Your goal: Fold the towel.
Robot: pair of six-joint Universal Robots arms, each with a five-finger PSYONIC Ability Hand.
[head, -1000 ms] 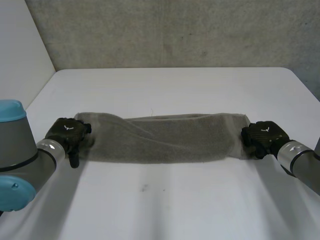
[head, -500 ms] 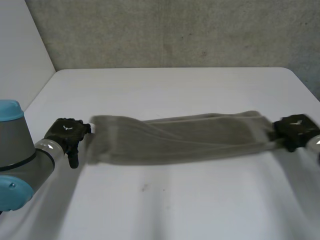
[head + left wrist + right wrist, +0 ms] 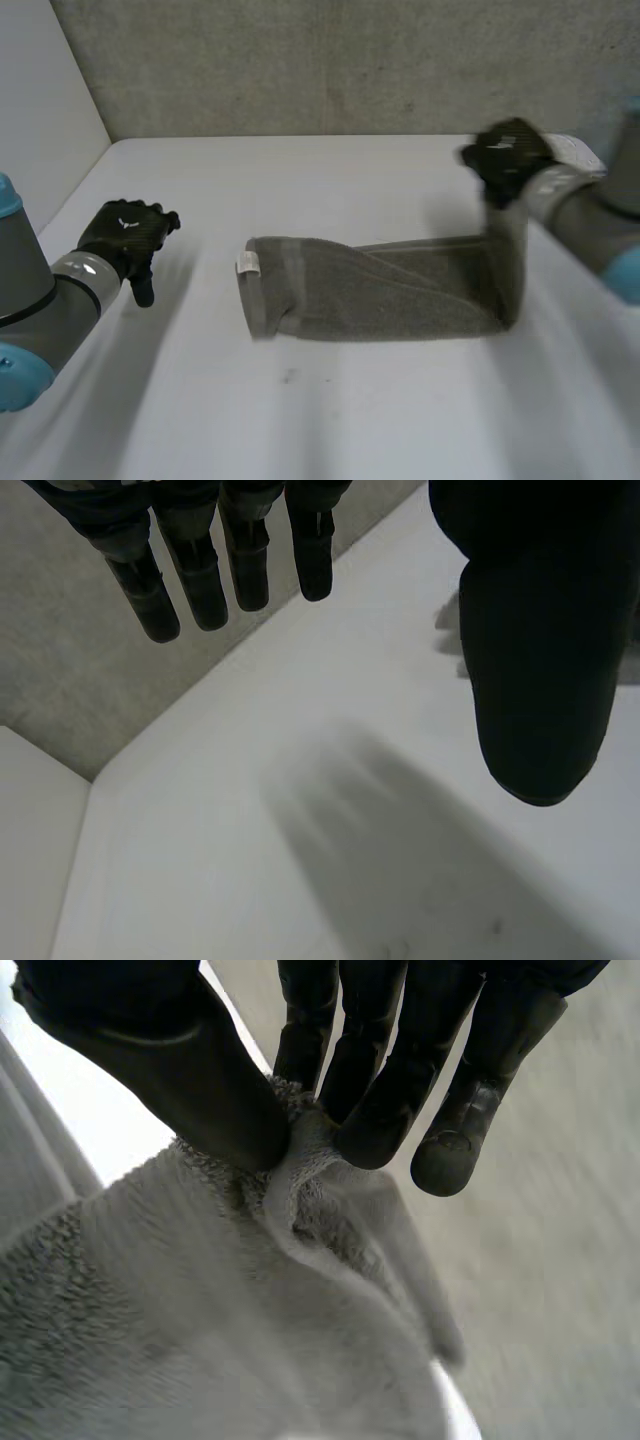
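A grey towel [image 3: 380, 285] lies folded into a long strip across the middle of the white table [image 3: 330, 420]. Its right end rises off the table to my right hand [image 3: 508, 155], which hangs above it and pinches the towel's [image 3: 200, 1320] end corner between thumb and fingers [image 3: 375, 1110]. The strip's left end, with a small white label [image 3: 246, 263], lies flat. My left hand [image 3: 125, 232] hovers over bare table well left of the towel, fingers [image 3: 200, 570] straight and apart from the thumb, holding nothing.
A grey wall [image 3: 330, 65] runs behind the table's far edge, and a white panel [image 3: 40, 110] stands at the far left. Bare tabletop [image 3: 330, 860] lies under my left hand.
My right hand has closed on the towel's right end, lifted it and dragged the whole strip to the right. The left end has slid away from my left hand, which stays open and has risen slightly.
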